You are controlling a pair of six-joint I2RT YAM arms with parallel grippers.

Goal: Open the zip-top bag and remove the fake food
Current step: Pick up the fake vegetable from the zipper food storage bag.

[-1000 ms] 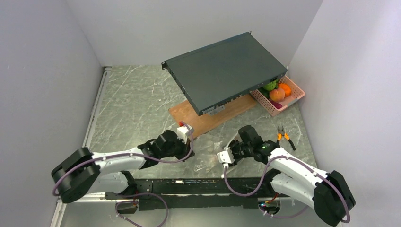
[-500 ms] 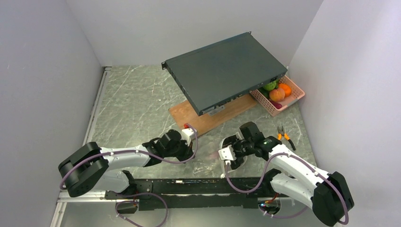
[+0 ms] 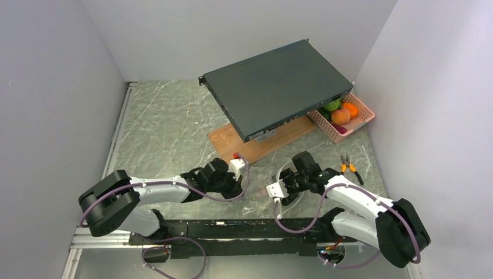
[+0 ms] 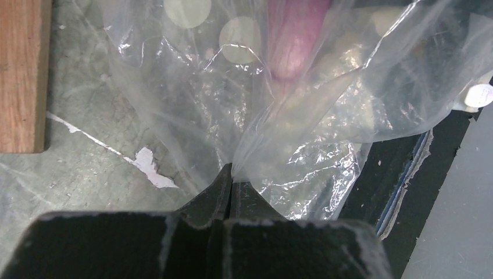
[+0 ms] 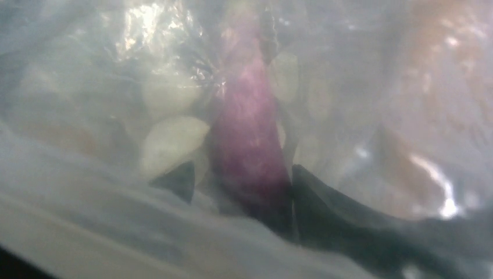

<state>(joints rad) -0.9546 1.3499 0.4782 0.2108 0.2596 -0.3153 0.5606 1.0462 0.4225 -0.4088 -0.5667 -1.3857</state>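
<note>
The clear zip-top bag (image 3: 256, 196) lies crumpled on the table's near edge between my two grippers. My left gripper (image 4: 231, 174) is shut, pinching a fold of the bag's plastic (image 4: 302, 133); in the top view it (image 3: 239, 183) is at the bag's left side. A purple fake food piece (image 4: 293, 40) shows through the plastic, with pale round pieces beside it. My right gripper (image 5: 239, 174) is in among the bag's plastic, its fingers (image 5: 317, 195) spread either side of the purple piece (image 5: 250, 133). The view is blurred by plastic. The zip strip is not distinguishable.
A pink lattice basket (image 3: 361, 121) with orange and green toy food stands at the back right. A dark flat box (image 3: 276, 84) leans over a wooden board (image 3: 247, 145). Orange-handled pliers (image 3: 349, 168) lie behind my right arm. The table's black front rail (image 4: 401, 174) is close.
My left gripper has moved only slightly. My right gripper has shifted only slightly at the bag.
</note>
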